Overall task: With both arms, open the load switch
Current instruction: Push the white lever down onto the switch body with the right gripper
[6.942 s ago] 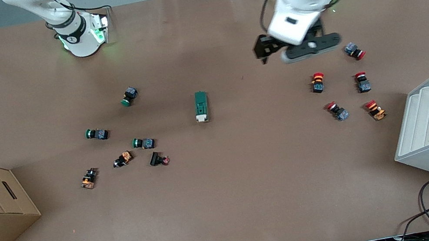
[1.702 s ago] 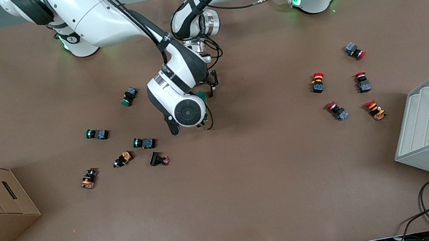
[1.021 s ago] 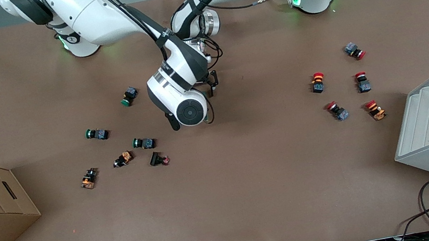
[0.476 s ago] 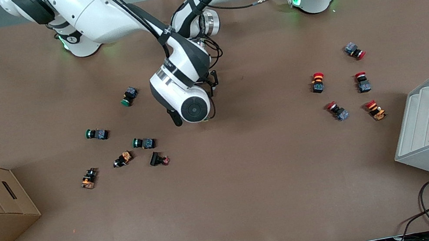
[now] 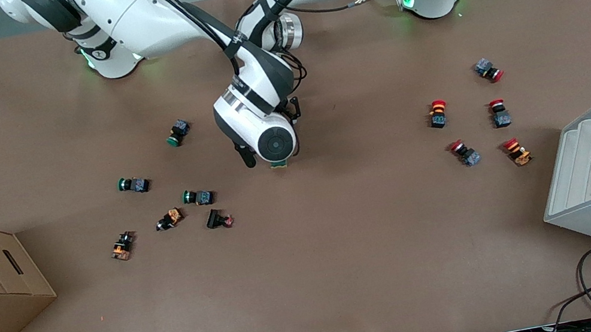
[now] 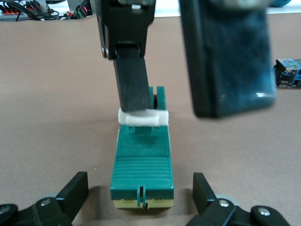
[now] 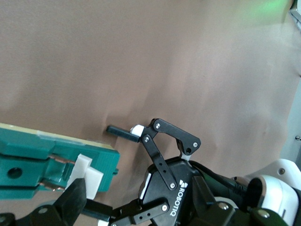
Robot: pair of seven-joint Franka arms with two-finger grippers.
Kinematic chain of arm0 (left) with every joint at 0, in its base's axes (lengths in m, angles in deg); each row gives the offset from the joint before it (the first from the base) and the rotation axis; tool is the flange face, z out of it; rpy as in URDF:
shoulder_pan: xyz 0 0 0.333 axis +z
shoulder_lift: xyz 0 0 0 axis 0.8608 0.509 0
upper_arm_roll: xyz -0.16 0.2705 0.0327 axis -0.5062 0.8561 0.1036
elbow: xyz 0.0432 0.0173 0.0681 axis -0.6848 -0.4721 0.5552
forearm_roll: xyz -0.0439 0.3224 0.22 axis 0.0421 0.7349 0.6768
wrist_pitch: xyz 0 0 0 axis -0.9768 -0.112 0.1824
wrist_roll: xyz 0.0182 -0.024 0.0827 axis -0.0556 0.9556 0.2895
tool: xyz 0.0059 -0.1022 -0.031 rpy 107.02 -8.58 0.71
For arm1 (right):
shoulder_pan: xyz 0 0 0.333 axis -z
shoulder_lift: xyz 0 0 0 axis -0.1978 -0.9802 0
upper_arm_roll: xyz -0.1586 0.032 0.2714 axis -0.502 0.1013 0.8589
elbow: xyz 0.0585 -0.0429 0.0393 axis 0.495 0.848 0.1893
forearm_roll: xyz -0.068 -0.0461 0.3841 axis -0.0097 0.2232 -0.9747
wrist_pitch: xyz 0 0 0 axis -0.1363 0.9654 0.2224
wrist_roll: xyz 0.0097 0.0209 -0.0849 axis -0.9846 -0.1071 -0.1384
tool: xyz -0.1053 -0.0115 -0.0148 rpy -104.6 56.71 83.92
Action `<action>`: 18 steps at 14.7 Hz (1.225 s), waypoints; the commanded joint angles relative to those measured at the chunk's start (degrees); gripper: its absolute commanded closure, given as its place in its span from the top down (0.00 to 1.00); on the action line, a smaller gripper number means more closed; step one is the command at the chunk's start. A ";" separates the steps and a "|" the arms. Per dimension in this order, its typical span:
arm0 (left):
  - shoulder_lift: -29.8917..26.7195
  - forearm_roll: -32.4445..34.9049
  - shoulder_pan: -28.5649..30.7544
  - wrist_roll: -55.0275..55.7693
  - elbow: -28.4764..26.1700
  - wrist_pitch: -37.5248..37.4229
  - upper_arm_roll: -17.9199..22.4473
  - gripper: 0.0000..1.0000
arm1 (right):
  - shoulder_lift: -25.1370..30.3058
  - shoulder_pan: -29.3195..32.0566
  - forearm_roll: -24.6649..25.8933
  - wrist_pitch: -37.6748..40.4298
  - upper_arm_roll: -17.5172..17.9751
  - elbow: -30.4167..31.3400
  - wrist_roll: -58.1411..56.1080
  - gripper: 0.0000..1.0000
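Jaws on both sides stand released: the left gripper straddles one end of the switch without touching it, probably to brace it. One finger of the right gripper meets the white lever, likely to pry it. The switch lies mid-table, slightly toward twelve o'clock.

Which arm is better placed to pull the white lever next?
Right. The right gripper has a finger against the white lever of the load switch; the left gripper straddles the switch's end, apparently bracing it.
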 commanded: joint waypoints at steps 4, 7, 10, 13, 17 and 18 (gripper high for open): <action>2.83 0.11 -0.47 0.82 0.44 1.81 0.21 0.97 | -0.26 -0.07 -0.08 -3.66 -0.12 3.15 -0.99 1.00; 2.74 0.11 -0.47 0.73 0.44 1.81 0.21 0.97 | 0.88 1.07 0.00 -2.00 -0.65 2.45 -4.49 1.00; 2.39 -0.24 -0.47 0.03 0.44 1.81 0.21 0.97 | 3.95 6.23 1.14 5.72 -1.44 0.35 -15.36 1.00; 2.04 -0.50 -0.39 -0.14 0.44 1.81 0.21 0.97 | 9.31 11.08 9.38 6.18 -1.35 0.95 -29.32 1.00; 0.11 -4.00 0.23 -2.33 0.87 1.81 -0.23 0.97 | 12.83 16.79 19.31 5.66 -1.35 0.96 -50.15 1.00; -0.77 -6.72 0.32 -4.34 1.40 1.90 -0.32 0.97 | 13.71 19.41 20.04 5.57 -1.35 0.87 -55.43 1.00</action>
